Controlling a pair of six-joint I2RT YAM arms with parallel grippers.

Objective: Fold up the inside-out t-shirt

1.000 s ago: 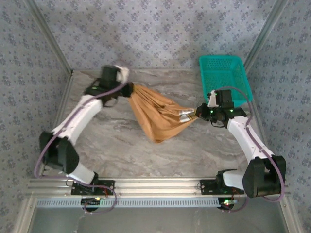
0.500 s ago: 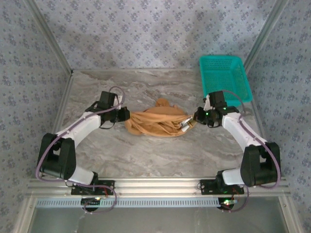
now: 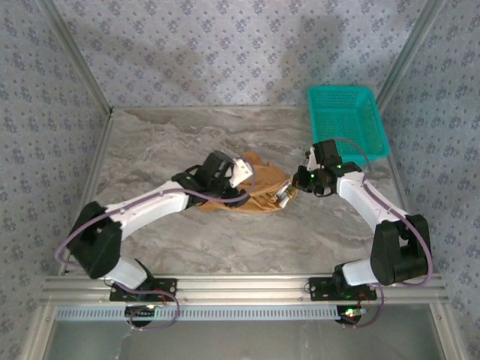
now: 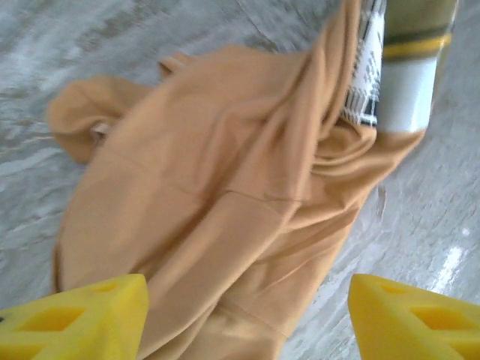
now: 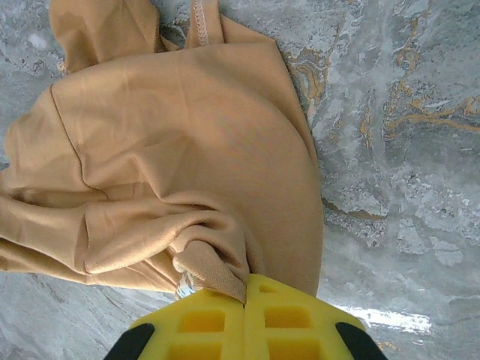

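My left claw [image 3: 241, 171] is released, its yellow jaws standing wide with nothing between them, hovering over the inside-out t-shirt [image 3: 264, 199]. My right claw [image 3: 300, 180] is clenched on a bunched bit of edge at the shirt's 3 o'clock end; in the right wrist view the cloth [image 5: 187, 135] feeds straight into the closed tips [image 5: 247, 300]. The shirt lies as a crumpled heap on the bench [image 3: 187, 240] a little to 3 o'clock of centre, its long axis running from 9 to 3 o'clock, and the teal basket [image 3: 349, 120] sits apart at 1 o'clock. From my left wrist the cloth [image 4: 225, 187] spreads under and ahead of the open claw [image 4: 244, 322], so I judge the left is the arm free to take a fresh hold, reaching down onto the 9 o'clock half. A second ago the shirt hung taut in the air between both claws; since then it has come down onto the bench, and my left claw has let go and slid from the 9 o'clock end in over the heap.
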